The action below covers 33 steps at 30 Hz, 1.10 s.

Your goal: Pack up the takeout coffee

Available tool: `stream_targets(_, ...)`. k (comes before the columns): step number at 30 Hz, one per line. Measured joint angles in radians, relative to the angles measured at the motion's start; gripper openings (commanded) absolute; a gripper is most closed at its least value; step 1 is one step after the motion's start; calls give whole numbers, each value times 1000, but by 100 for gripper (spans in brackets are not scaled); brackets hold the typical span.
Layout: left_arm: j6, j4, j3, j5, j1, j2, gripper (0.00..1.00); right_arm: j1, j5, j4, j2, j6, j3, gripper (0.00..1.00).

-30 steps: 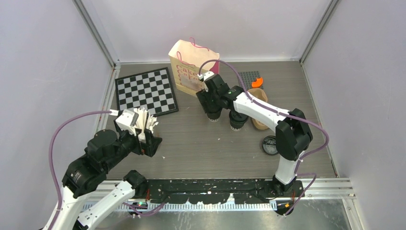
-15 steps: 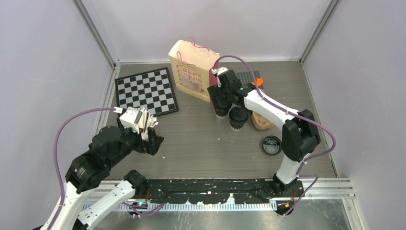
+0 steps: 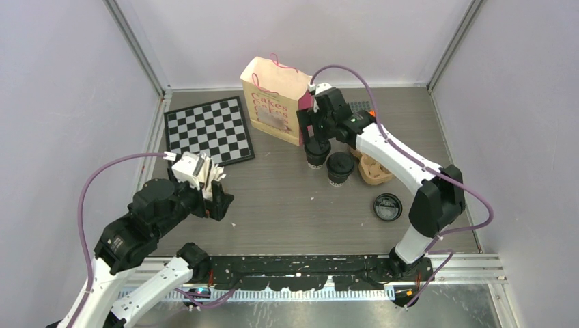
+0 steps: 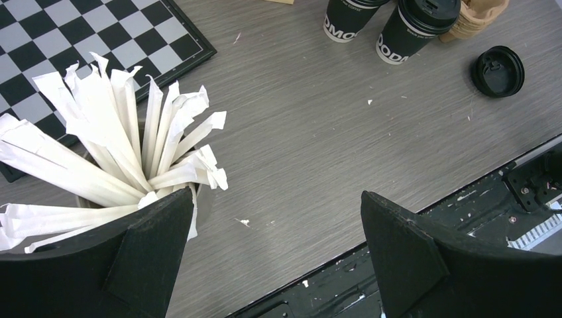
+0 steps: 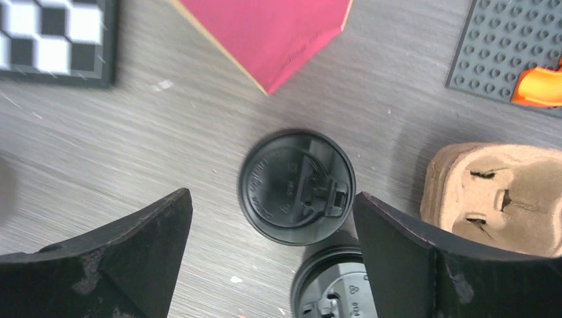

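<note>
Two black takeout coffee cups stand side by side mid-table, both with black lids on: one (image 3: 315, 154) (image 5: 296, 187) near the bag, the other (image 3: 339, 168) (image 5: 331, 286) right of it. Both cups (image 4: 348, 16) (image 4: 411, 30) show at the top of the left wrist view. My right gripper (image 3: 316, 135) (image 5: 272, 199) hovers open above the first cup, touching nothing. A loose black lid (image 3: 386, 206) (image 4: 498, 71) lies on the table to the right. My left gripper (image 3: 213, 199) (image 4: 278, 199) is open and empty at the near left.
A brown cup carrier (image 3: 373, 169) (image 5: 500, 195) sits right of the cups. A paper bag (image 3: 276, 100) (image 5: 265, 33) stands behind them. A chessboard (image 3: 208, 130) lies back left. A grey cup of white sticks (image 3: 200, 171) (image 4: 119, 152) stands beside my left gripper. A grey studded plate (image 5: 507, 40) lies back right.
My right gripper has risen and drawn back toward the bag, uncovering the lidded cup under it, and its jaws widened slightly. The left arm shifted a little early on.
</note>
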Motion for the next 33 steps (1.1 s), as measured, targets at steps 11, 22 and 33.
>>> stream_targets(11, 2, 14, 2, -4, 0, 22, 100, -6, 98, 84, -19, 261, 207, 85)
stream_targets(22, -246, 271, 75, -75, 0, 328, 85, -10, 32, -6, -113, 256, 143, 84)
stream_targets(33, -584, 826, 74, -116, 0, 664, 75, -10, 13, -116, -595, 252, -153, 84)
